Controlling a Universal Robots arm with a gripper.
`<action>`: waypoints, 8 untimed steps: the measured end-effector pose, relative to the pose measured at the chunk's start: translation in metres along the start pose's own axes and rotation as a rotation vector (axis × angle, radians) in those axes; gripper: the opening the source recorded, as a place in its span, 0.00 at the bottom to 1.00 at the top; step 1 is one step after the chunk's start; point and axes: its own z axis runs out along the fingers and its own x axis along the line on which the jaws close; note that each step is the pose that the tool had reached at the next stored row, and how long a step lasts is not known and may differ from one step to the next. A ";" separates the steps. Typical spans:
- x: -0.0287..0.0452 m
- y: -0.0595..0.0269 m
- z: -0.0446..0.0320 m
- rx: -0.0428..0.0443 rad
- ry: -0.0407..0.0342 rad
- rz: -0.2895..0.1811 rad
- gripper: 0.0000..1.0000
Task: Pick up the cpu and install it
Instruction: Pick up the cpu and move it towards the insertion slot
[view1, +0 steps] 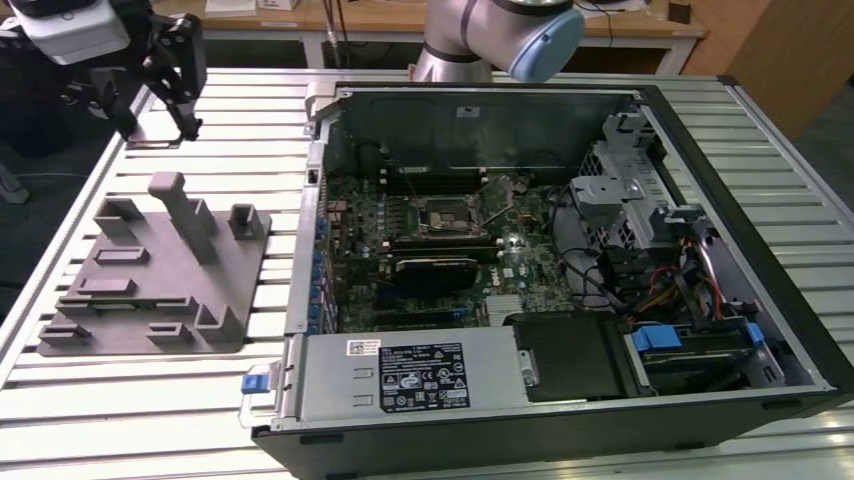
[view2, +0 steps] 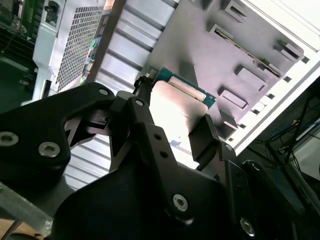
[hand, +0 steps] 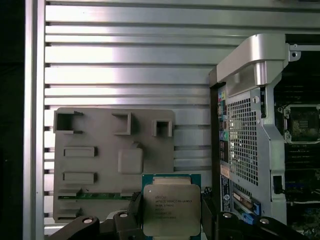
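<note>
Slatted table (view1: 160, 400): one claw (hand: 171, 216) grips one cpu (hand: 171, 207).

The arm (view1: 494, 35) reaches over the table's (view1: 160, 400) far corner, the exterior view's left — gripper (view1: 163, 125) raised, clamped on the cpu (hand: 171, 210).

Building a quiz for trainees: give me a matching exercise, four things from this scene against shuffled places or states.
1 cpu
2 fixture plate
3 socket
4 computer case

a on the motherboard
b lying open on its side
c flat on the slatted table
d between the gripper's jaws

Pairs: 1-d, 2-c, 3-a, 4-b
</note>
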 end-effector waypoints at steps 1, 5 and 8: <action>-0.0028 0.0001 0.0002 0.0000 0.0000 0.000 0.55; -0.0141 0.0006 0.0009 0.0000 0.0000 0.000 0.55; -0.0230 0.0009 0.0015 0.0000 0.0000 0.000 0.55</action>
